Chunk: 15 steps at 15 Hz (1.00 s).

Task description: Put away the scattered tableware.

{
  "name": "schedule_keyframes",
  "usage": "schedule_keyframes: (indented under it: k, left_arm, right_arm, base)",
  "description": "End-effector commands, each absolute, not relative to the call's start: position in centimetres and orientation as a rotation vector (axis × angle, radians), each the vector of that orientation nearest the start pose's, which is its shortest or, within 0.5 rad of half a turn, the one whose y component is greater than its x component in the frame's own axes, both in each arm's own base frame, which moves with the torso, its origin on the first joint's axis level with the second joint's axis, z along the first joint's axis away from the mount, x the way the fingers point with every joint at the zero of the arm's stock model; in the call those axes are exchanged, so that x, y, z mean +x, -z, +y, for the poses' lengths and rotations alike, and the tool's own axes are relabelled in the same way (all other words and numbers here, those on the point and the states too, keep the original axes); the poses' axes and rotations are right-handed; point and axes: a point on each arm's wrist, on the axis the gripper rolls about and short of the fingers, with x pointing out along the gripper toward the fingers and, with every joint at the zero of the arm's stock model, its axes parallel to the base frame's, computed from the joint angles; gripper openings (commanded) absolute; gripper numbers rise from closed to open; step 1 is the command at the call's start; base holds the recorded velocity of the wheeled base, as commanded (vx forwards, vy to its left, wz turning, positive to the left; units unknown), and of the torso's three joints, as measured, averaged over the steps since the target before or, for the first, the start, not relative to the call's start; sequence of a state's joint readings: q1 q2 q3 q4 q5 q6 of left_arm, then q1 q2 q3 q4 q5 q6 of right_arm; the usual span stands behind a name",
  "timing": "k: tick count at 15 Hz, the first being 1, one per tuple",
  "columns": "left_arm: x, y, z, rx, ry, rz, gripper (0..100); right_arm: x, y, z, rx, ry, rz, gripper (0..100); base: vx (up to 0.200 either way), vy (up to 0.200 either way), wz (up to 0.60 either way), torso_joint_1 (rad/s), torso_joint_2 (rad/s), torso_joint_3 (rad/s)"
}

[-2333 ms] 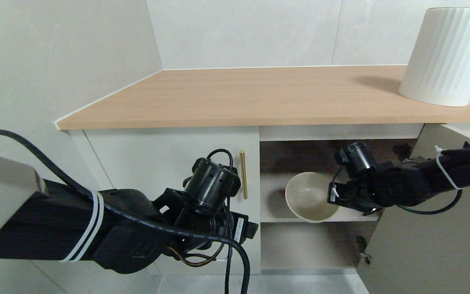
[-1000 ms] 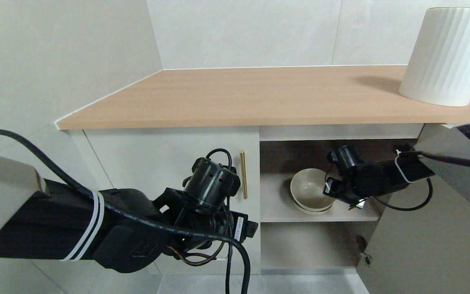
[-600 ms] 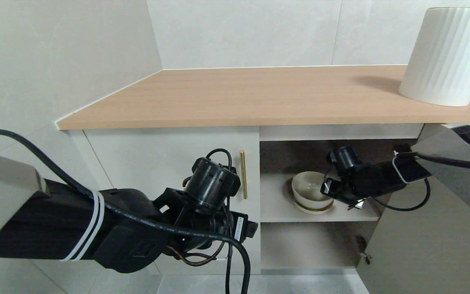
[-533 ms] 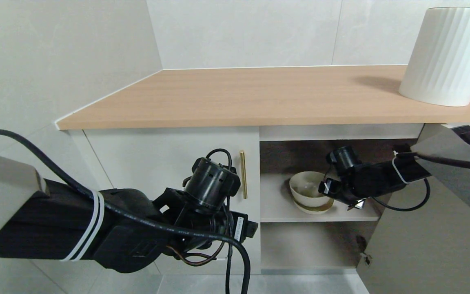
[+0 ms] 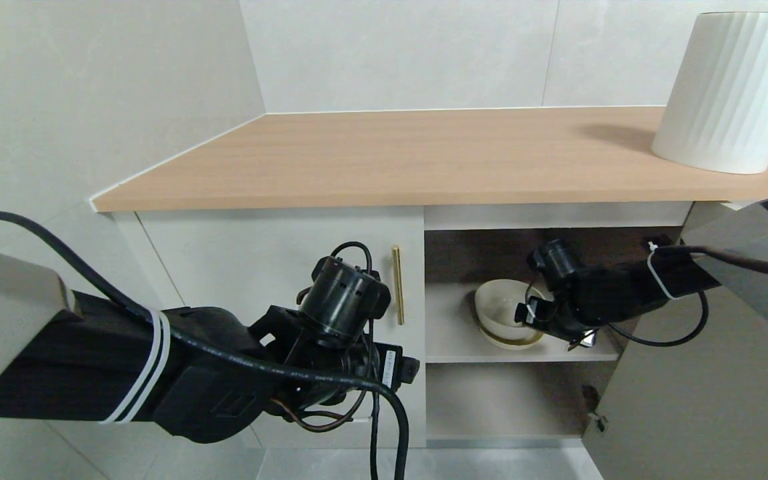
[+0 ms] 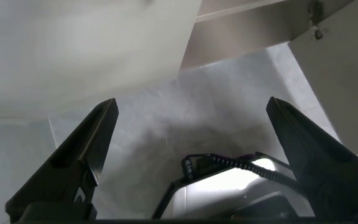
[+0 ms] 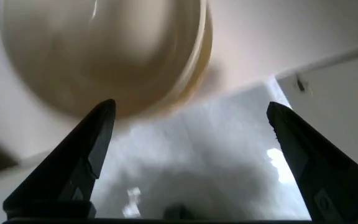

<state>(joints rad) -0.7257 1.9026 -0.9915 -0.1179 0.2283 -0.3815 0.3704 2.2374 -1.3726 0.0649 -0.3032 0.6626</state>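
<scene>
The right hand (image 7: 190, 109), fingers spread wide and empty, is inside the open right half of the cabinet (image 5: 544, 217) under the tabletop (image 5: 391, 160). The left hand (image 6: 191, 102), likewise open and empty, hangs near the closed left door (image 5: 257, 267). A white ribbed container (image 5: 731, 87) stands far right on the tabletop. On the upper shelf (image 5: 451, 337), the bowl (image 5: 499, 307) rests on another dish (image 5: 512, 343), just left of the right hand.

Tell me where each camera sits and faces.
Head view: on the head, looking down at the round cream bowl inside the white cabinet; left arm, right arm.
Left wrist view: left wrist, facing the grey floor; open left gripper.
Right wrist view: right wrist, facing the bowl; open right gripper.
Shared: bowl, head and right wrist.
</scene>
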Motion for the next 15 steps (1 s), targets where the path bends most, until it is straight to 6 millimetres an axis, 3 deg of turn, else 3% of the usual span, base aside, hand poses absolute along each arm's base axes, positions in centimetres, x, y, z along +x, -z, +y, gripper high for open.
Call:
schedule_keyframes:
  k: [1, 3, 6, 11, 15]
  left_arm:
    - [25.3, -12.1, -21.7, 0.008, 0.318, 0.778, 100]
    - [25.2, -12.1, -21.6, 0.011, 0.312, 0.777, 100]
    - [25.1, -12.3, -21.6, 0.006, 0.313, 0.772, 100]
    - [25.3, -12.2, -21.7, -0.009, 0.306, 0.776, 100]
    - [25.2, -12.2, -21.7, -0.009, 0.305, 0.778, 100]
  right_arm:
    - [36.6, -9.8, 15.7, 0.305, 0.163, 0.839, 100]
    - [35.1, -10.6, 16.3, 0.295, 0.126, 0.846, 100]
    - [34.3, -11.0, 16.4, 0.290, 0.116, 0.848, 100]
    - [33.9, -10.9, 16.2, 0.284, 0.111, 0.861, 100]
    - [30.5, -12.0, 15.8, 0.243, 0.029, 0.899, 100]
  base:
    - [0.000, 0.000, 0.00, 0.000, 0.00, 0.000]
    - [0.000, 0.000, 0.00, 0.000, 0.00, 0.000]
    - [0.000, 0.000, 0.00, 0.000, 0.00, 0.000]
    - [-0.200, 0.000, 0.00, 0.003, 0.00, 0.001]
    - [-0.200, 0.000, 0.00, 0.004, 0.00, 0.002]
